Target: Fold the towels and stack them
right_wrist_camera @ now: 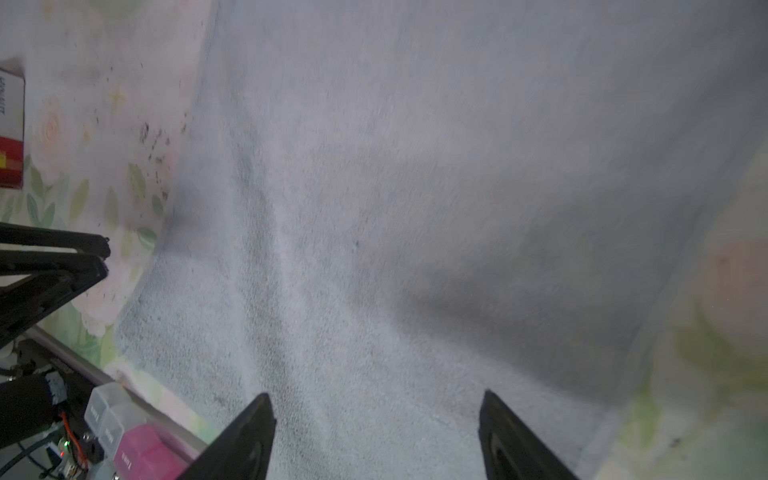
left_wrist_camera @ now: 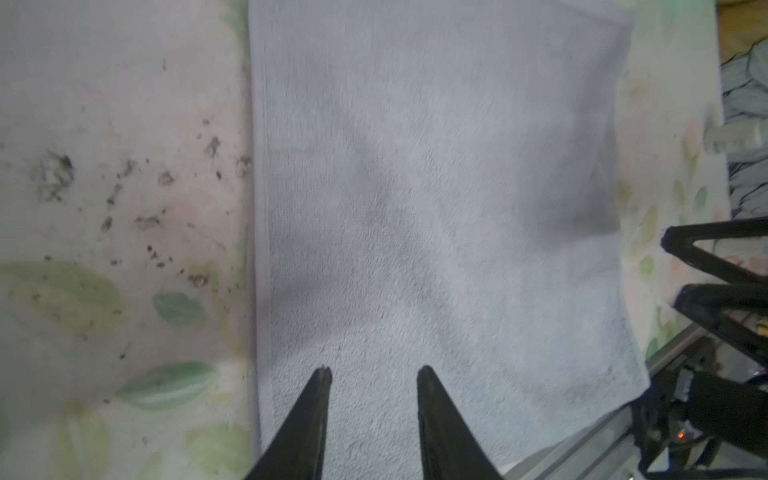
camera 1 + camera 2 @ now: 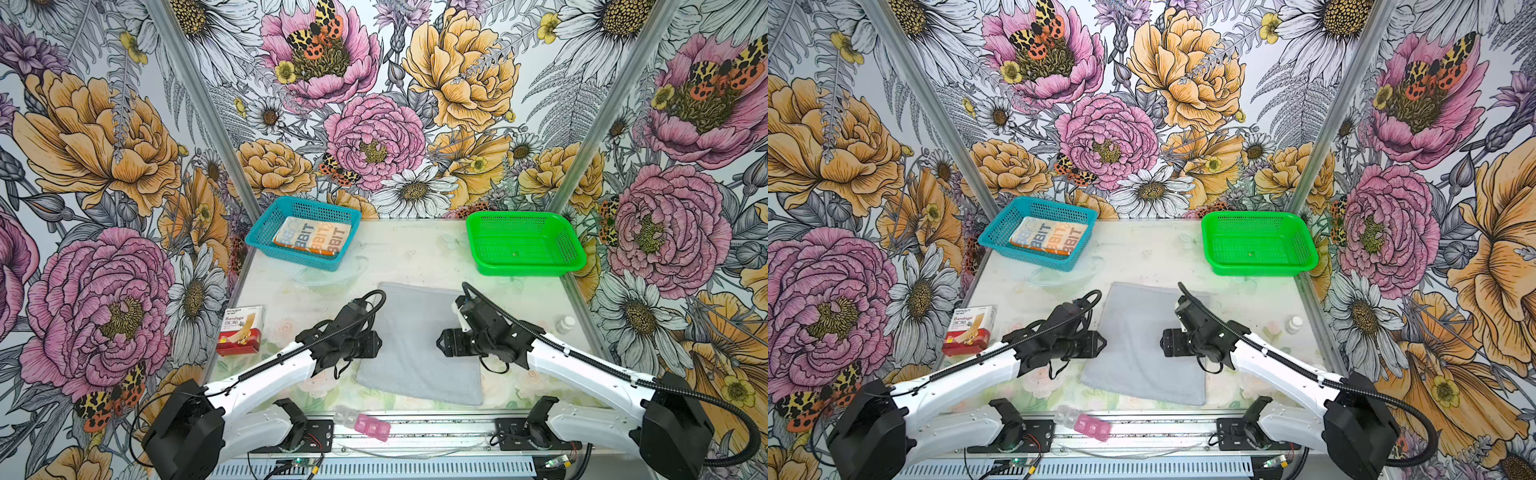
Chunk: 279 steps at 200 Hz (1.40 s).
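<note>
Grey-white towel [image 3: 415, 345] lies flat beneath the left gripper [image 2: 374, 370], fingers [image 2: 307, 419] narrowly parted, and the right gripper [image 1: 375, 394], spread wider, each empty, seemingly hovering just above it.

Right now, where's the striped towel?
In both top views the striped towel lies folded in the blue basket at the back left of the table, opposite the green basket, beyond the grey towel.

Bright even light, blurry wrist views
</note>
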Each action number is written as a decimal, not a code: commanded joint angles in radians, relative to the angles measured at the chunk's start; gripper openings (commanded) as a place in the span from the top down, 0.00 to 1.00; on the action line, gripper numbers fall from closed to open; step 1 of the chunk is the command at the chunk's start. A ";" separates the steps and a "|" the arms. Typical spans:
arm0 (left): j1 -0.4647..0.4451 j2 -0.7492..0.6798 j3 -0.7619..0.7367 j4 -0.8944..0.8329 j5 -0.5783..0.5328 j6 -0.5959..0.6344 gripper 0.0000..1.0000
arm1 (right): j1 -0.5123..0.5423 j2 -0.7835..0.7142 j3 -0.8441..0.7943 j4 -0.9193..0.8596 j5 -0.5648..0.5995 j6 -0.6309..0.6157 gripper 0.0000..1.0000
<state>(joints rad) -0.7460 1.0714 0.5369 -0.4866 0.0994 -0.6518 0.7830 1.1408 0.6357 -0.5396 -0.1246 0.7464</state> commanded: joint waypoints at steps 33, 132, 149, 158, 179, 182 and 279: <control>-0.101 -0.154 -0.089 -0.082 0.076 -0.213 0.68 | 0.201 -0.107 -0.117 0.051 0.047 0.310 0.27; -0.110 -0.145 -0.219 -0.164 -0.101 -0.304 0.56 | 0.272 -0.162 -0.283 -0.007 0.141 0.499 0.28; -0.101 -0.170 -0.234 -0.173 -0.099 -0.308 0.56 | 0.271 -0.178 -0.288 -0.079 0.153 0.511 0.29; -0.101 -0.186 -0.236 -0.176 -0.098 -0.310 0.55 | 0.271 -0.184 -0.288 -0.111 0.156 0.514 0.29; -0.101 -0.223 -0.230 -0.183 -0.091 -0.317 0.56 | 0.272 -0.197 -0.278 -0.156 0.149 0.517 0.29; -0.101 -0.227 -0.228 -0.184 -0.092 -0.315 0.56 | 0.272 -0.199 -0.276 -0.159 0.148 0.517 0.29; -0.095 -0.210 -0.042 -0.271 -0.110 -0.233 0.52 | 0.326 -0.257 -0.158 -0.291 0.175 0.520 0.30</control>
<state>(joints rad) -0.8570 0.8436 0.4568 -0.6979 0.0330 -0.9207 1.0946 0.9173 0.4461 -0.7559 0.0196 1.2419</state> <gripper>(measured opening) 0.478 0.704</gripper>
